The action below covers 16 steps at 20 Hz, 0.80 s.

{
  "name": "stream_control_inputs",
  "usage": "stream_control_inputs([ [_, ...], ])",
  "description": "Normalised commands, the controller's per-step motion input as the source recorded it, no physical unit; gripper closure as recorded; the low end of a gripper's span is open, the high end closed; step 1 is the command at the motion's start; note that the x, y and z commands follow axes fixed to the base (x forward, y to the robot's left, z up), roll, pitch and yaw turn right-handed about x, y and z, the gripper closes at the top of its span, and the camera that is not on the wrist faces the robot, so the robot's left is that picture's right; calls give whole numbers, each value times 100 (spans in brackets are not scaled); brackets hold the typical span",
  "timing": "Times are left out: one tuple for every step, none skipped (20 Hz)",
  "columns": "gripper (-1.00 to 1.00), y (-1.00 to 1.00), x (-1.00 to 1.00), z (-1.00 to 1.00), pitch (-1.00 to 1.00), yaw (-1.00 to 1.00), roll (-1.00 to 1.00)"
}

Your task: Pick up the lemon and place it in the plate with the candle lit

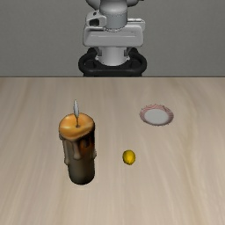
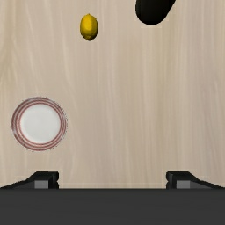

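**Three things on the tabletop (image 1: 35,105); pincer (image 2: 112,180) spread wide, holding nothing**

Exterior view: the lemon (image 1: 129,157) lies on bare wood, touching nothing else. It sits near the candle (image 1: 77,145), on the exterior view's right of it. The plate (image 1: 156,115) is well apart from the lemon, closer to the robot's base (image 1: 112,63) and a little further to the exterior view's right. The lemon looks almost round here. It seems a touch longer along the line running toward the robot's base (so slightly that I would not swear to it). The candle stands upright, with a dark brown body and an orange top. A pale sliver (image 1: 76,109) rises from its middle (wick or flame, I cannot tell which). The plate is white inside a reddish scalloped rim.

Wrist view: the two dark fingertips (image 2: 42,178) stand far apart, with only wood grain between them. The plate (image 2: 39,122) lies ahead of one fingertip, and the lemon (image 2: 89,26) lies farther out beyond it, closer to the pincer's midline. Here the fruit's shape reads more clearly. Its long axis runs straight out from the pincer, across the line joining the fingertips, so one end points back toward the pincer. Beside the lemon is the candle (image 2: 156,10), a dark rounded mass partly out of view and not touching the lemon.
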Motion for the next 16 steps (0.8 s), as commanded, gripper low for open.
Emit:
stream_control_inputs([
  [-100,100,0,0,0,0,0],
  [-100,0,0,0,0,-22,0],
  [-100,0,0,0,0,-22,0],
  [-100,0,0,0,0,-45,0],
  [-100,0,0,0,0,-45,0],
  [-100,0,0,0,0,-45,0],
  [-100,0,0,0,0,-45,0],
  [-100,0,0,0,0,-45,0],
  [-100,0,0,0,0,-45,0],
  [-100,0,0,0,0,-45,0],
  [-100,0,0,0,0,-45,0],
  [-100,0,0,0,0,-45,0],
  [-100,0,0,0,0,-45,0],
  [-100,0,0,0,0,-45,0],
  [-100,0,0,0,0,-45,0],
  [-100,0,0,0,0,-45,0],
])
